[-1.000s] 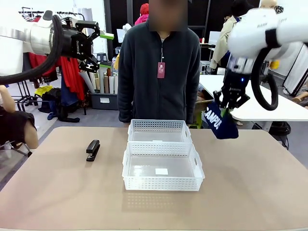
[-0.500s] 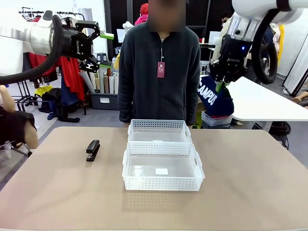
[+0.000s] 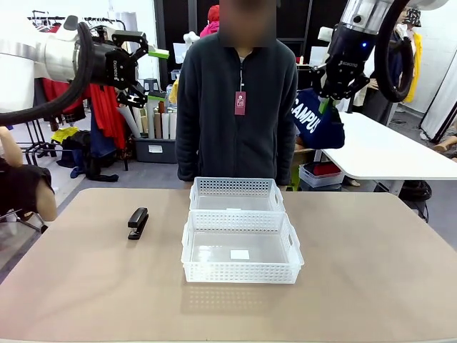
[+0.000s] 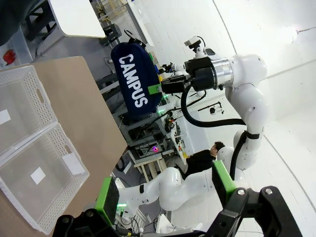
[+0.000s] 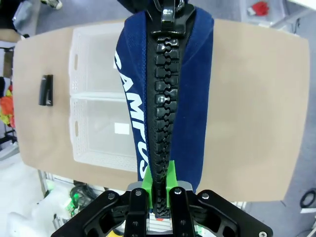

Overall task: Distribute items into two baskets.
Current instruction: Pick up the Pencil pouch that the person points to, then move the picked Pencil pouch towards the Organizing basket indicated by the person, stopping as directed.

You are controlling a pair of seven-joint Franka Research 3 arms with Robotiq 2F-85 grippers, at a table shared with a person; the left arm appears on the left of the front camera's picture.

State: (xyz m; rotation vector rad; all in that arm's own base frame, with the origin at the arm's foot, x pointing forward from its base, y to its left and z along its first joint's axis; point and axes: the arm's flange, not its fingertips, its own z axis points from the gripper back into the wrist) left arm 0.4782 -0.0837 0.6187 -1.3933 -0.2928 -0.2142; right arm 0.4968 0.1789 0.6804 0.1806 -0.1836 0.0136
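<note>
Right gripper (image 3: 327, 102), raised high near the person's (image 3: 235, 107) shoulder, was pinched on the zip edge of the pouch (image 3: 316, 123), which hung in the air well above the table (image 3: 371, 271). Left gripper (image 3: 146, 75) was spread and empty, high at left. The stapler (image 3: 137, 222) lay on the table left of the two baskets (image 3: 239, 271), which stood touching, one behind the other.

Pouch (image 3: 321, 128) lifted higher, seemingly farther back.
</note>
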